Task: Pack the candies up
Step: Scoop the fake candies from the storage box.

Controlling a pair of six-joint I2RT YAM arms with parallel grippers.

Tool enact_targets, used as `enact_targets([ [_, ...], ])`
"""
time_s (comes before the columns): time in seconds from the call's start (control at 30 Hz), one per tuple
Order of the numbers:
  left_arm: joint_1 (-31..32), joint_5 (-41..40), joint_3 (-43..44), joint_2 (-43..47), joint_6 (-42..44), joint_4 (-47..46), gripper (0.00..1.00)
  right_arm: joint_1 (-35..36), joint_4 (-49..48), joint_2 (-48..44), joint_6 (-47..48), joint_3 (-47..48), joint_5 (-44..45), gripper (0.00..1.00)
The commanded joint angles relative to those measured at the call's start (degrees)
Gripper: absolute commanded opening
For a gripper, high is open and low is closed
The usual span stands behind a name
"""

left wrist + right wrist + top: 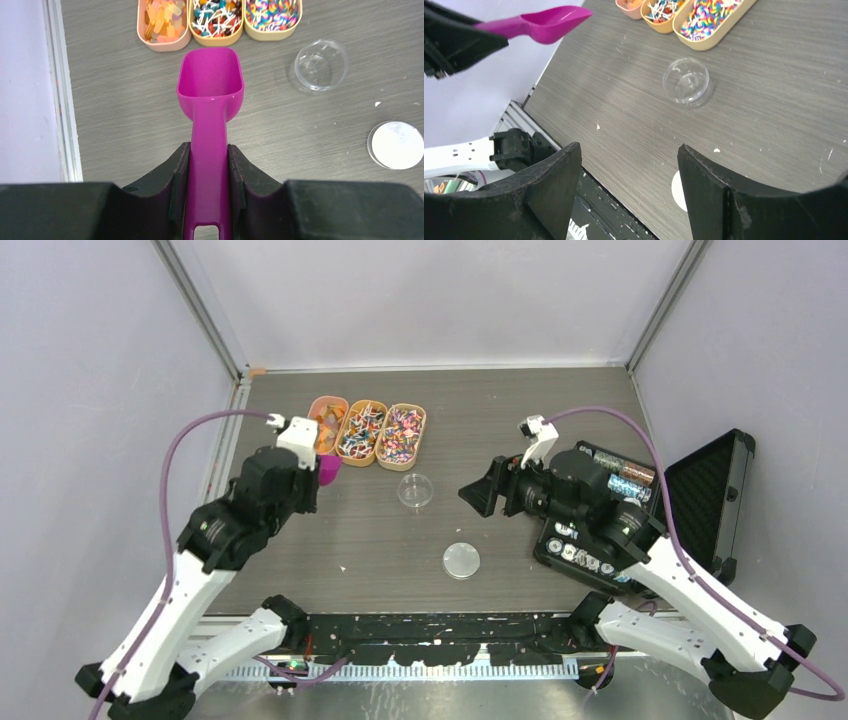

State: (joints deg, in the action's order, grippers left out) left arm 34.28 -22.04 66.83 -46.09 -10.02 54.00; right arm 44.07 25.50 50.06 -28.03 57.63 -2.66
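1. Gripping one magenta scoop (210, 80) by its handle, the left gripper (210, 170) aims the empty bowl far, long axis near-to-far, toward the candies (366, 430).
2. Candies fill three trays (165, 48) at far centre-left.
3. One clear cup (415, 489) and one lid (461, 560) lie nearer.
4. The right gripper (629, 175) gapes, empty.

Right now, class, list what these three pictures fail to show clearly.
- Scoop, top view: mostly under the left arm.
- Lid, right wrist view: mostly behind a black jaw.
- Candy trays, left wrist view: cut by the top edge.
- Black case, top view: contents largely covered by the right arm.
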Motion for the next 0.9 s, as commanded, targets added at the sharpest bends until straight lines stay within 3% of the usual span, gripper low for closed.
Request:
enact_targets([
  [0.0, -3.72, 1.7, 5.18, -6.84, 1.76, 5.15, 0.0, -0.04, -3.25, -3.66, -1.66, -3.93, 0.24, 0.75],
  [0.17, -18.42, 16.83, 8.75, -13.26, 4.57, 5.81, 0.0, -0.03, -2.58, -5.15, -0.6, -4.46, -0.48, 0.76],
  [0.23, -21.63, 17.6, 9.1, -15.29, 6.26, 5.17, 0.0, -0.02, -0.52, -4.74, 1.05, -3.59, 0.01, 0.77],
  [0.47, -27.44, 20.4, 15.37, -27.63, 9.75, 4.26, 0.0, -0.02, 2.75, -2.57, 5.7, -1.41, 2.48, 0.78],
  [0.63, -28.22, 16.28, 21.66, -36.48, 12.96, 4.45, 0.0, -0.04, 1.78, -2.52, 4.44, -2.5, 1.0, 0.78],
  [0.87, -28.72, 16.45, 27.56, -43.29, 15.53, 4.03, 0.0, 0.0, 5.75, -3.44, 6.39, -0.25, 4.7, 0.78],
])
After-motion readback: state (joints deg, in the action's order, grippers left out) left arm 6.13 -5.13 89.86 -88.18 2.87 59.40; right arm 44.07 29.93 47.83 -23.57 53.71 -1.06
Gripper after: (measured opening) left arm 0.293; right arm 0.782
